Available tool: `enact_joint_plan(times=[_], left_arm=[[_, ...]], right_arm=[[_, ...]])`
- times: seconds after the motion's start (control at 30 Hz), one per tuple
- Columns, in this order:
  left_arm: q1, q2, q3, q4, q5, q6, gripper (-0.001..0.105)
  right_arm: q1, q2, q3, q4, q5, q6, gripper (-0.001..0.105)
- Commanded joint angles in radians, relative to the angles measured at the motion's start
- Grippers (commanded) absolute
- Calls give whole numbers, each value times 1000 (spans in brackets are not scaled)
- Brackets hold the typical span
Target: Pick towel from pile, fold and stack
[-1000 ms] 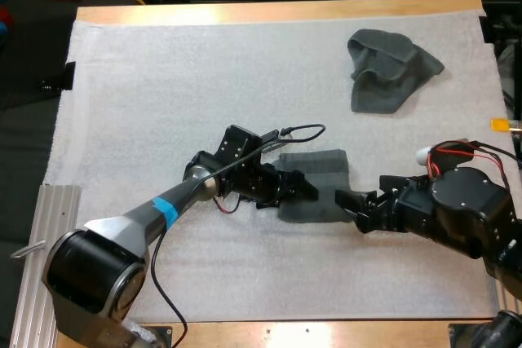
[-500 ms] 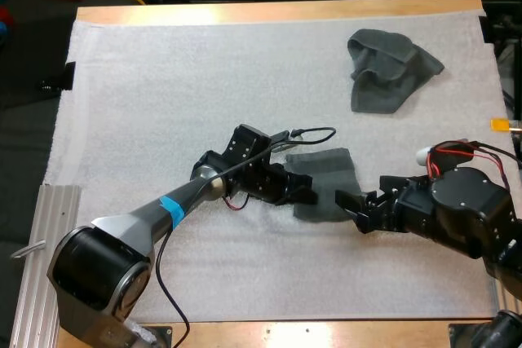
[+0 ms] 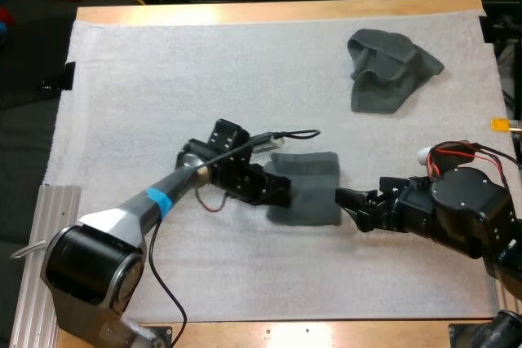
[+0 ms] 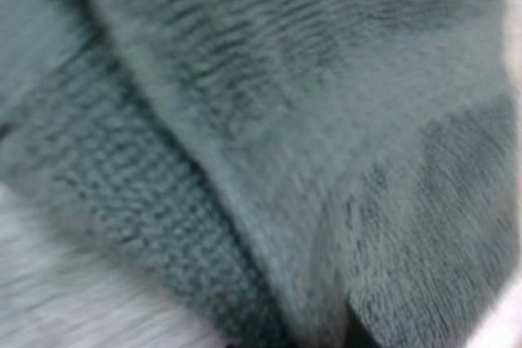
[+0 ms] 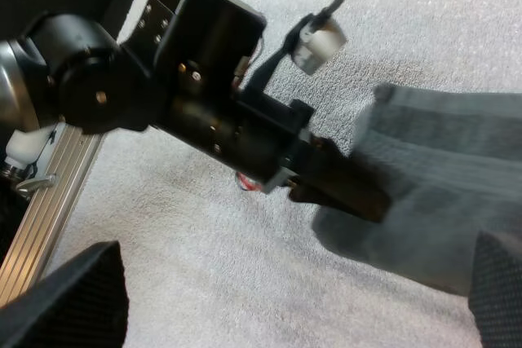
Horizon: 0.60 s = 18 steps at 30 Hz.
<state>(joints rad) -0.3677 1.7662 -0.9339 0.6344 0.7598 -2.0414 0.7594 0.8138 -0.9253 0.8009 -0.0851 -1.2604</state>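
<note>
- The white mat [image 3: 122,95] covers most of the wooden table [image 3: 277,11], and my eye starts on its left half, where the left arm reaches in low across it.
- The left gripper [image 3: 279,193] sits near the middle of the mat, clamped on the left edge of the folded towel [image 3: 308,189]; its own camera is pressed right up against grey-green cloth with 1 thick fold running across it.
- That folded towel lies flat on the mat as a small dark rectangle, between the 2 grippers.
- The right gripper [image 3: 352,205] is just beside the folded towel's right edge, high over the mat, its 2 fingers [image 5: 81,303] spread wide and gripping nothing; from its camera the left gripper shows at the towel's far edge.
- The crumpled towel [image 3: 391,71] lies in a heap toward the far right of the mat, well apart from both grippers.
</note>
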Motion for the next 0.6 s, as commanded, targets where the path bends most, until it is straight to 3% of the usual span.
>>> enact_joint_plan(times=[0.0, 0.1, 0.27, 0.43, 0.57], left_arm=[[19, -4, -12, 61, -35, 51, 0], [70, -4, -44, 181, -125, 168, 0], [150, -4, -111, 369, -337, 337, 0], [218, -8, -136, 445, -455, 394, 0], [291, -36, -136, 467, -480, 406, 0]], right_arm=[[2, -5, -2, -3, -9, 1, 82], [2, -5, 1, -3, -9, 1, 82], [2, -3, 1, -3, -9, 1, 82], [2, -3, 1, -3, -9, 1, 82], [2, -3, 1, -3, -9, 1, 82]])
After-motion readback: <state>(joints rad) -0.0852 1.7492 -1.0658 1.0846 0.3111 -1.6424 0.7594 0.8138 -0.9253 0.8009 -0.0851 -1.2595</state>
